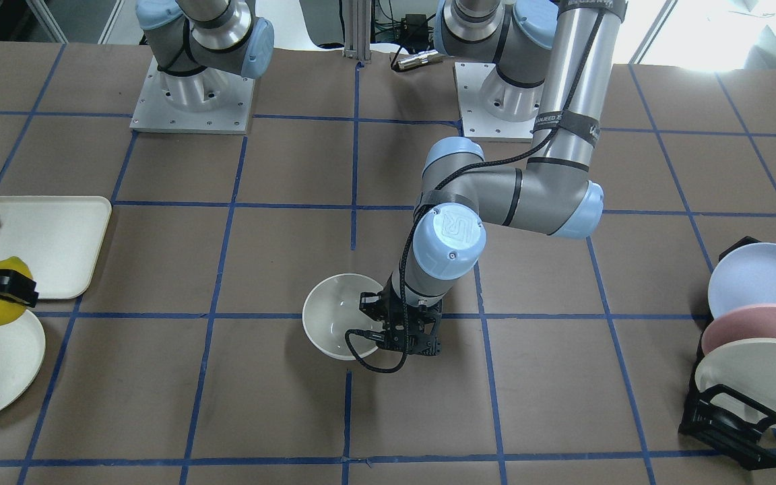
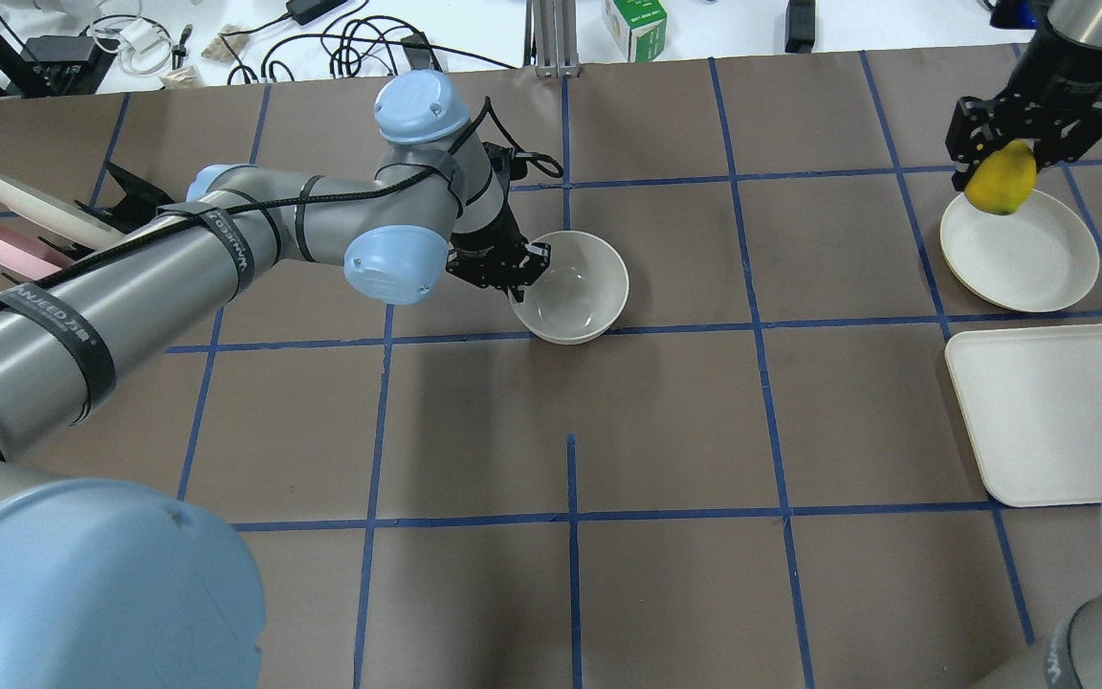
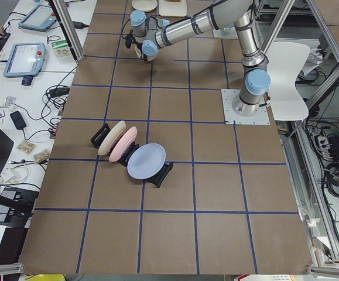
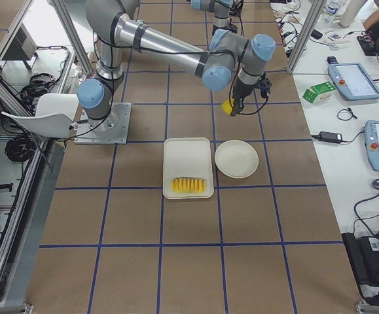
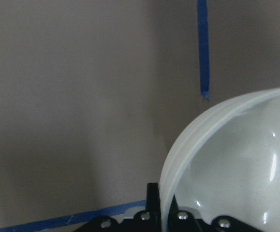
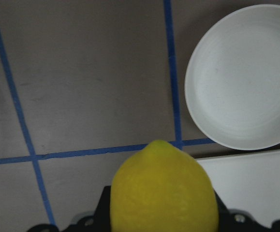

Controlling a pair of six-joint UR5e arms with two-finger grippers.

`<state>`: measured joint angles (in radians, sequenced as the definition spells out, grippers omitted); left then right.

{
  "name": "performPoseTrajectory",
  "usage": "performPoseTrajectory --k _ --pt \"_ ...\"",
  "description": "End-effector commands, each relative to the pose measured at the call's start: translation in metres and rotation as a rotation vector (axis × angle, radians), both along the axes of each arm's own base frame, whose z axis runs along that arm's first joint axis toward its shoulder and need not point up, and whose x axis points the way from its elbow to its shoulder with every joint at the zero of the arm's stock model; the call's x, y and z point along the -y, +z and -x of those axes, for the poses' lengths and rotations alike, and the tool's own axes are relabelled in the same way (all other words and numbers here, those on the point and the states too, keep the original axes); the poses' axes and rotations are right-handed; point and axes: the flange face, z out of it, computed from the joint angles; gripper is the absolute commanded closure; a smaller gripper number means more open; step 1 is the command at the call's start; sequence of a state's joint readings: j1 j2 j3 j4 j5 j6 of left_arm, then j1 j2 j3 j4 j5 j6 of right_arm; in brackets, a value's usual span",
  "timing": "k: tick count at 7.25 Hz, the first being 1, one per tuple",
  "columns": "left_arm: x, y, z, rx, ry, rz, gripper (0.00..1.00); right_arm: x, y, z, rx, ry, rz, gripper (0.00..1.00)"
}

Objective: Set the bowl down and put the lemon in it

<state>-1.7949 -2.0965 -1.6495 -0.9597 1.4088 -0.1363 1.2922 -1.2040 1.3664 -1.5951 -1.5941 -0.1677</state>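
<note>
Meanwhile, each gripper is clamped on its own load.
Left gripper pinches the rim of the deep, glossy off-white bowl, upright low at the tabletop, well apart from the flat white plate; right gripper squeezes the bright yellow oval lemon, held aloft near that plate's rim.

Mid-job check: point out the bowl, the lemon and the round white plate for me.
bowl (image 2: 578, 287): overhead exterior view, bare inner floor.
lemon (image 2: 1001, 184): overhead exterior view, middle of its yellow skin.
round white plate (image 2: 1024, 263): overhead exterior view, bare centre.
</note>
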Motion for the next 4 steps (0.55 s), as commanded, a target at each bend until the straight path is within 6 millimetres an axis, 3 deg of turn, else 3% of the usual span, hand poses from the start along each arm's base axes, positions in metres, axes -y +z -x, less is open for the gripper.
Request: performPoseTrajectory --k 1,2,3,4 --pt "-0.009 0.007 0.005 -0.004 0.035 0.018 1.00 -0.008 0.013 -0.125 -0.009 -0.019 -0.002 1.00" --pt "-0.010 0.005 0.004 0.005 0.034 0.012 1.00 -0.015 0.012 -0.180 -0.022 -0.061 0.007 1.00" --pt "-0.011 0.005 0.001 0.009 0.037 0.012 0.59 -0.021 0.009 -0.217 -0.027 -0.064 0.011 1.00" --pt "-0.012 0.010 -0.001 0.011 0.040 0.015 0.30 -0.022 0.006 -0.233 0.001 -0.057 0.016 1.00"
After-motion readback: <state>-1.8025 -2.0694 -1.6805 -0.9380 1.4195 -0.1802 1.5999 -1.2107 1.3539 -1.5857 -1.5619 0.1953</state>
